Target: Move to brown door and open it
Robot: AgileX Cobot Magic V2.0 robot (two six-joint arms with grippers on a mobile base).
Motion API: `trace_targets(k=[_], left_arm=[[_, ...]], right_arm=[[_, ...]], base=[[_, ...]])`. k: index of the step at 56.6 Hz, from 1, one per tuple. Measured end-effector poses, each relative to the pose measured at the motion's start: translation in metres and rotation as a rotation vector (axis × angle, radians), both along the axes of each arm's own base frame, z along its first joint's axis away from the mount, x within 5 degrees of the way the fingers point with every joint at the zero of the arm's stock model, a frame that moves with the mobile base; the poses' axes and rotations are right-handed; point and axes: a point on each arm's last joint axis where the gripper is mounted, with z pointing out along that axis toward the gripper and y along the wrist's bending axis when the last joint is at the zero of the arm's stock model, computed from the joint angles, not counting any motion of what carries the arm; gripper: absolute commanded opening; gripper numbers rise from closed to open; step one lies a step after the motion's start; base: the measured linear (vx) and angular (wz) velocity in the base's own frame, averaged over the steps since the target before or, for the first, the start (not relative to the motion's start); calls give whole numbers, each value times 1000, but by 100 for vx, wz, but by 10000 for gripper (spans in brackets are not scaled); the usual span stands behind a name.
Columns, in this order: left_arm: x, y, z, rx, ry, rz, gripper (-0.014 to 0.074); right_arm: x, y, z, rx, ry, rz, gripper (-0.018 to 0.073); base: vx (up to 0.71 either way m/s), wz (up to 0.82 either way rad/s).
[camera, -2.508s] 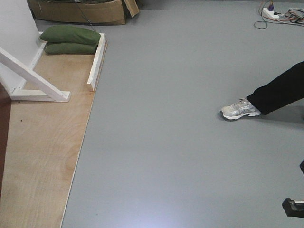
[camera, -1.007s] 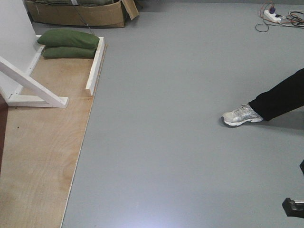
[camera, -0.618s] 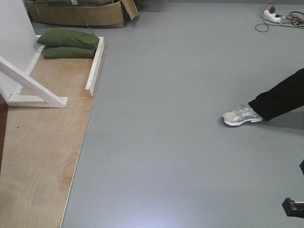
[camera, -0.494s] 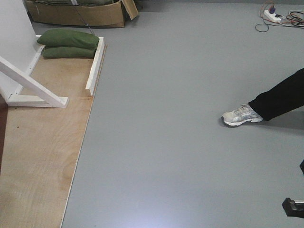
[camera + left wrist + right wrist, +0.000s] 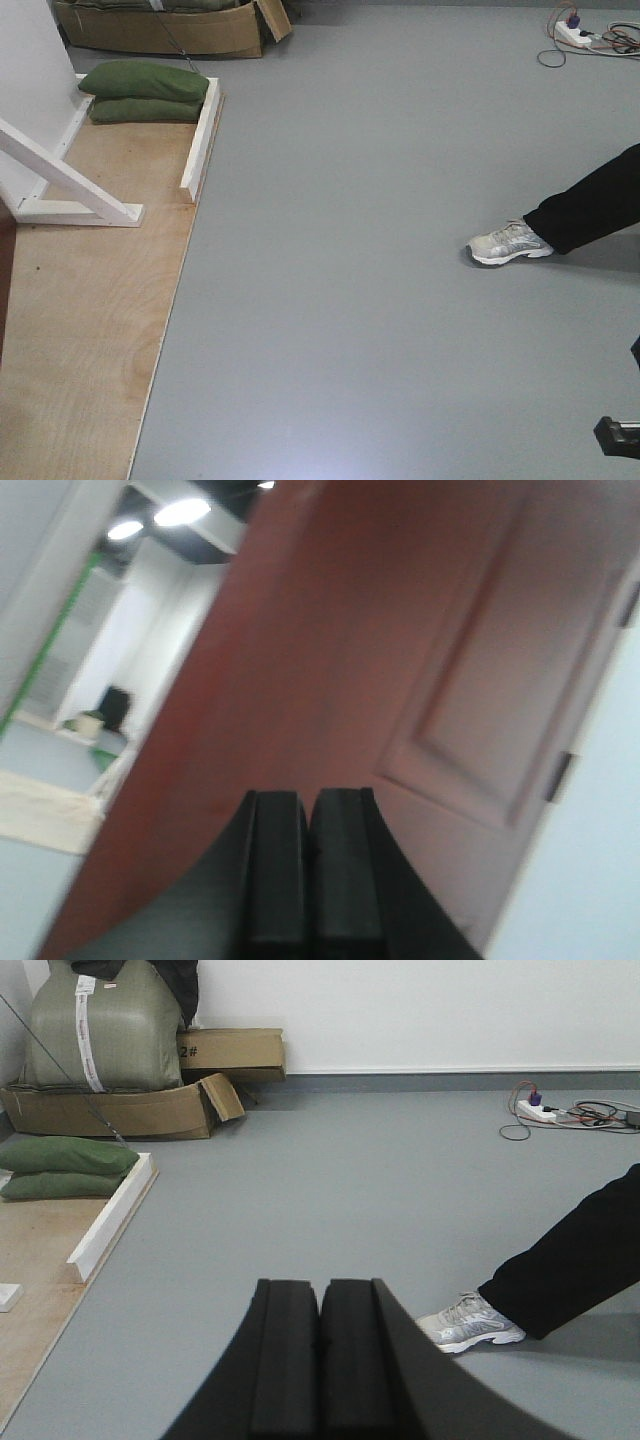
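The brown door [image 5: 400,630] fills most of the left wrist view: a glossy reddish-brown surface with a recessed panel, close in front of my left gripper [image 5: 310,798]. That gripper is shut with nothing between its fingers. No handle shows. In the front view only a dark brown sliver of the door [image 5: 4,290] shows at the left edge. My right gripper [image 5: 320,1285] is shut and empty, pointing over grey floor away from the door.
A plywood floor panel [image 5: 80,330] lies at left with a white wooden brace [image 5: 70,180] and green sandbags [image 5: 145,92]. Cardboard boxes [image 5: 160,28] stand behind them. A person's shoe [image 5: 508,243] and leg are at right, and a power strip [image 5: 575,30] at far right.
Over the first second and a half the front view shifted slightly and the door sliver at the left narrowed. In the last second nothing has visibly moved.
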Motion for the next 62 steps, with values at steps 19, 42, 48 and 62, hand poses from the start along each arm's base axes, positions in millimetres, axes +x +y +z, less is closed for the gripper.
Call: trace_targets(k=[19, 42, 48, 62], left_arm=[[-34, 74, -32, -166, 16, 160, -4], [-41, 154, -41, -240, 22, 62, -4], [-37, 164, -38, -230, 32, 32, -4], [-32, 181, -55, -284, 19, 20, -4]], right_arm=[[0, 0, 0, 0, 0, 0, 0], [0, 0, 0, 0, 0, 0, 0], [0, 0, 0, 0, 0, 0, 0], [0, 0, 0, 0, 0, 0, 0]], base=[[0, 0], [0, 0], [0, 0], [0, 0]])
